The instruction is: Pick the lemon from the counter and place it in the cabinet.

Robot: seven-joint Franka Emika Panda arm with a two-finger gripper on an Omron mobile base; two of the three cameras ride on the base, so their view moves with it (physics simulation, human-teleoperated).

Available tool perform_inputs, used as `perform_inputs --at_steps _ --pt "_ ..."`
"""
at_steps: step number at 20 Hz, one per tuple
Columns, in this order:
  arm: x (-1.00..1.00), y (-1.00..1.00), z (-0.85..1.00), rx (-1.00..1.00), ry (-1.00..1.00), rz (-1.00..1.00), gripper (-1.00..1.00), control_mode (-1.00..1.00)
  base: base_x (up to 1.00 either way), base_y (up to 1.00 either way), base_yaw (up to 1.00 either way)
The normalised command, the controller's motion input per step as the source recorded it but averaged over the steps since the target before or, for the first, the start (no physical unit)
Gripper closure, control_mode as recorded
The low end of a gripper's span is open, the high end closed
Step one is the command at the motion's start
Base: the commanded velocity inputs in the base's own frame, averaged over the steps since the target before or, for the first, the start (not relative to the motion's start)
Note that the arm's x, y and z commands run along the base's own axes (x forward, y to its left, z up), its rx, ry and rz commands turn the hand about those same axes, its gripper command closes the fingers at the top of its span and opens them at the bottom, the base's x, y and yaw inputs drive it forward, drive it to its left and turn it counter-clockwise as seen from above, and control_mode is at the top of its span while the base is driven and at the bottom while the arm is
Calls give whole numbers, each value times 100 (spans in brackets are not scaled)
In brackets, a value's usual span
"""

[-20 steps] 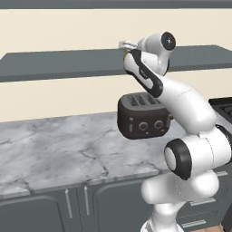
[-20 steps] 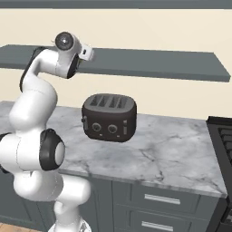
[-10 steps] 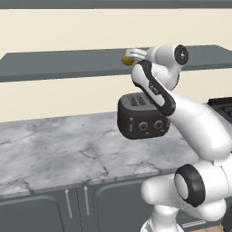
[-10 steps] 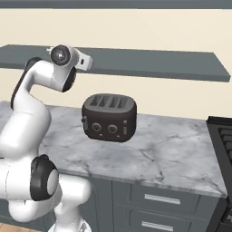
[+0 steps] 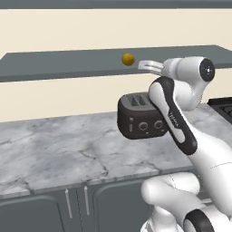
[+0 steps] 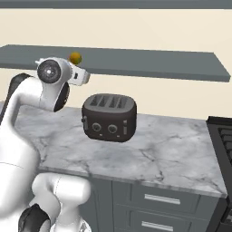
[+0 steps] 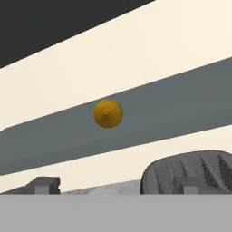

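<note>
The lemon (image 5: 128, 59) lies on the cabinet (image 5: 54, 65), toward the middle of its length. The pincer (image 5: 146, 66) sits just beside the lemon at the cabinet's front edge, apart from it, fingers spread with nothing between them. Below, the toaster (image 6: 109, 117) stands on the counter (image 6: 172, 154) around the middle of its depth, away from the wall. A stove (image 6: 223, 136) adjoins the counter's right end. Drawers (image 6: 156, 199) sit under the counter's front edge.
</note>
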Motion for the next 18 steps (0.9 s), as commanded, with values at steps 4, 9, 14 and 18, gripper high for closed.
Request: perform_inputs --at_steps 4,9,14,18 --pt "-100 0 1 -2 4 4 -100 -100 0 0 0" --pt "-100 0 2 -1 7 4 -100 -100 0 0 0" --pt "-96 0 0 -1 9 5 -100 -100 0 0 0" --pt "-46 0 0 0 10 3 -100 -100 0 0 0"
